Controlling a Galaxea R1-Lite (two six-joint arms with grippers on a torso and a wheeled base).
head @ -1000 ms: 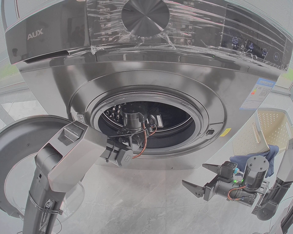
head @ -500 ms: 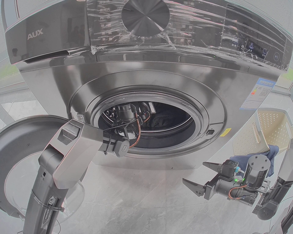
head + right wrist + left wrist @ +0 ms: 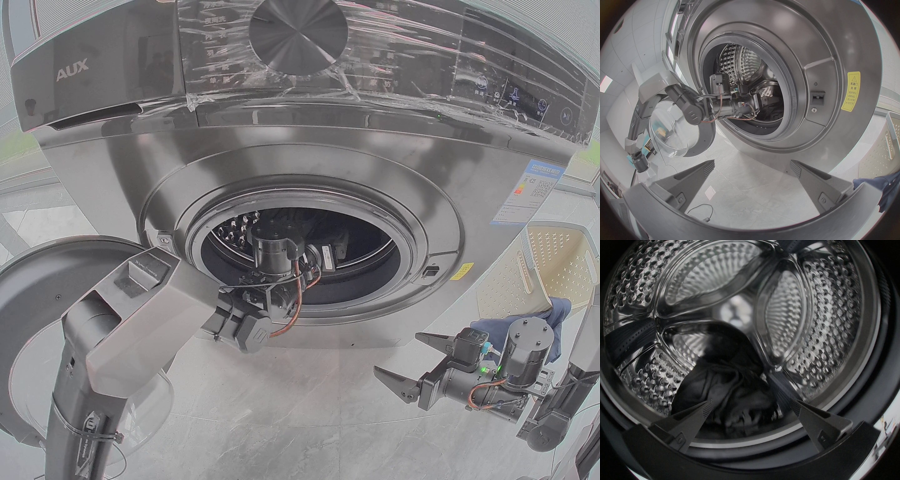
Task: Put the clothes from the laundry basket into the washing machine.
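Found the left claw (image 3: 753, 402) spread wide and empty, inside the door opening of the grey steel front-loading washing machine (image 3: 312, 156). Located a dark crumpled garment (image 3: 725, 390) low in that machine's drum, straight beyond the claw. Noted the right claw (image 3: 396, 357) likewise released, outside the machine's front. Saw a blue cloth (image 3: 558, 310) on the rim of the cream perforated plastic laundry basket (image 3: 562, 256), beside the machine, just behind the right wrist. Judged the right arm nearer for it.

We count one washing machine (image 3: 312, 156), one door (image 3: 44, 287) and one laundry basket (image 3: 556, 262). There are two garments: one dark garment (image 3: 725, 393), one blue garment (image 3: 558, 310). The left gripper (image 3: 753, 402) and right gripper (image 3: 396, 356) make two, each with two fingers (image 3: 815, 181).
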